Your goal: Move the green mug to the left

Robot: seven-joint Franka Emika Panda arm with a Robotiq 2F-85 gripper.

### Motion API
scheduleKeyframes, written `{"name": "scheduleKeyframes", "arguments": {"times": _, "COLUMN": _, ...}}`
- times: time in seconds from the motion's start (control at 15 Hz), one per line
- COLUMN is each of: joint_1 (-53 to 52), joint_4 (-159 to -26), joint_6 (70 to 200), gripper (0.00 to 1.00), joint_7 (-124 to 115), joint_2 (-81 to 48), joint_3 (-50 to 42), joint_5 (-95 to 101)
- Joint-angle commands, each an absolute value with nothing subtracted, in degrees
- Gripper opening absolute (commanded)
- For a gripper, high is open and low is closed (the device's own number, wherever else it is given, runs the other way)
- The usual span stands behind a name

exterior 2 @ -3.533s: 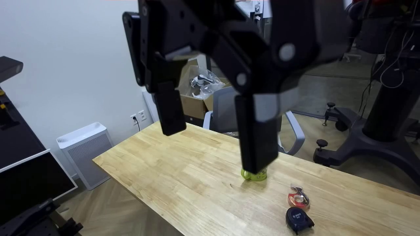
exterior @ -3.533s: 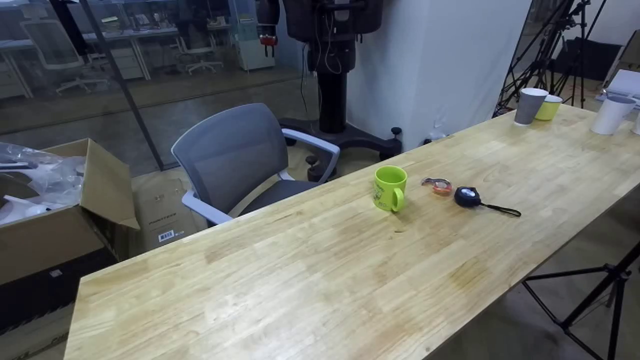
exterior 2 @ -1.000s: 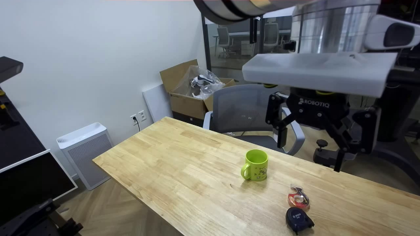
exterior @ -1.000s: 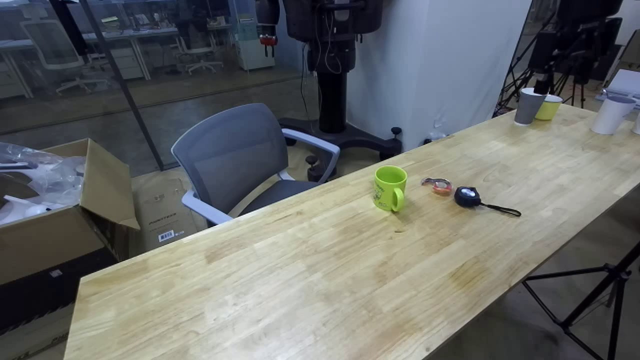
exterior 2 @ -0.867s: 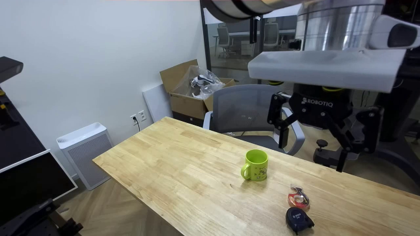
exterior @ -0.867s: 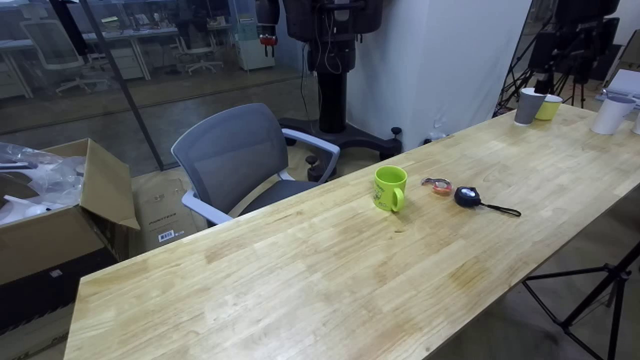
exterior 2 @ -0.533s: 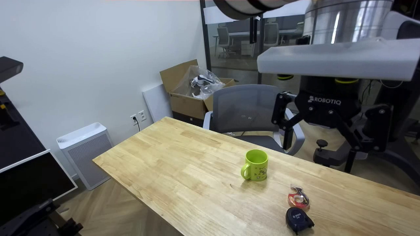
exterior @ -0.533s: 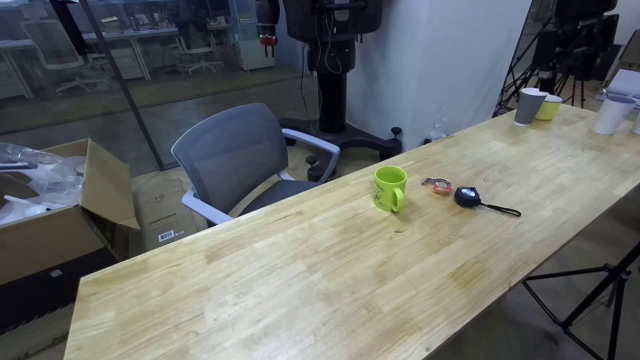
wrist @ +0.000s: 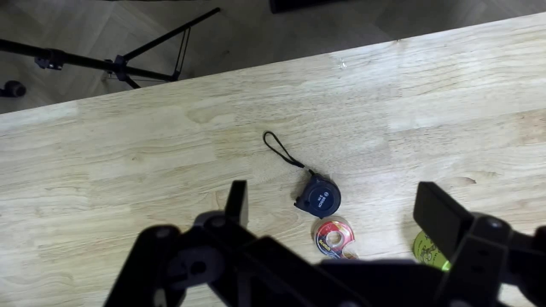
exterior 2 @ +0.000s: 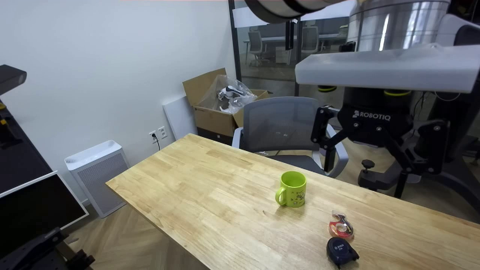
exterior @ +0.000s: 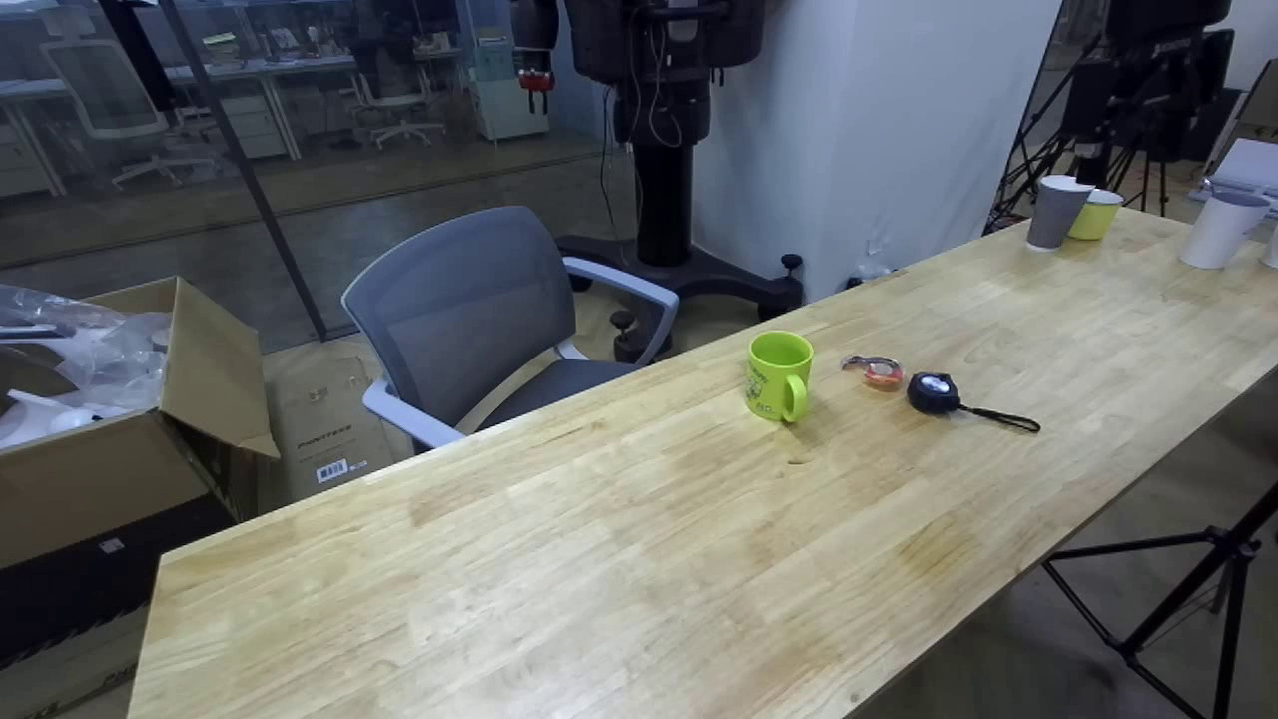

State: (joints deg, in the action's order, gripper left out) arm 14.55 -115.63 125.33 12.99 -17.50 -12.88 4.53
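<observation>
The green mug point(exterior: 765, 384) stands upright on the wooden table point(exterior: 559, 559) in both exterior views. In an exterior view the mug point(exterior 2: 295, 191) has its handle at left and a printed pattern on its side. My gripper point(exterior 2: 365, 176) is open and empty, pointing down, to the right of the mug and above the table in that view. In the wrist view my gripper point(wrist: 332, 192) has its fingers wide apart with nothing between the pads. The mug point(wrist: 425, 250) shows there partly, at lower right, mostly hidden behind the right finger.
A Scotch tape dispenser point(wrist: 332, 236) and a dark Bosch tape measure point(wrist: 320, 198) with a cord loop lie near the mug. A grey cup point(exterior: 1056, 215), a yellow-green cup point(exterior: 1096, 215) and a white cup point(exterior: 1220, 232) stand farther along. A chair point(exterior: 479, 300) stands at the table edge.
3.5 s ago my gripper was large before an exterior camera, partly covering the mug. It has moved away from that camera, then slightly right, and is now almost still. The mug has not moved.
</observation>
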Motion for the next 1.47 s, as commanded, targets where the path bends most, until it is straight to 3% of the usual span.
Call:
{"name": "scheduleKeyframes", "arguments": {"times": 0.0, "joint_1": 15.0, "joint_4": -115.5, "joint_6": 125.2, "gripper": 1.0, "joint_7": 12.9, "joint_2": -17.5, "joint_3": -12.4, "joint_5": 4.7}}
{"name": "scheduleKeyframes", "arguments": {"times": 0.6, "joint_1": 12.5, "joint_4": -116.3, "joint_6": 126.8, "gripper": 1.0, "joint_7": 12.4, "joint_2": -19.1, "joint_3": -8.9, "joint_5": 4.2}}
{"name": "scheduleKeyframes", "arguments": {"times": 1.4, "joint_1": 10.3, "joint_4": -114.9, "joint_6": 143.3, "gripper": 1.0, "joint_7": 15.3, "joint_2": -27.6, "joint_3": -2.0, "joint_5": 1.5}}
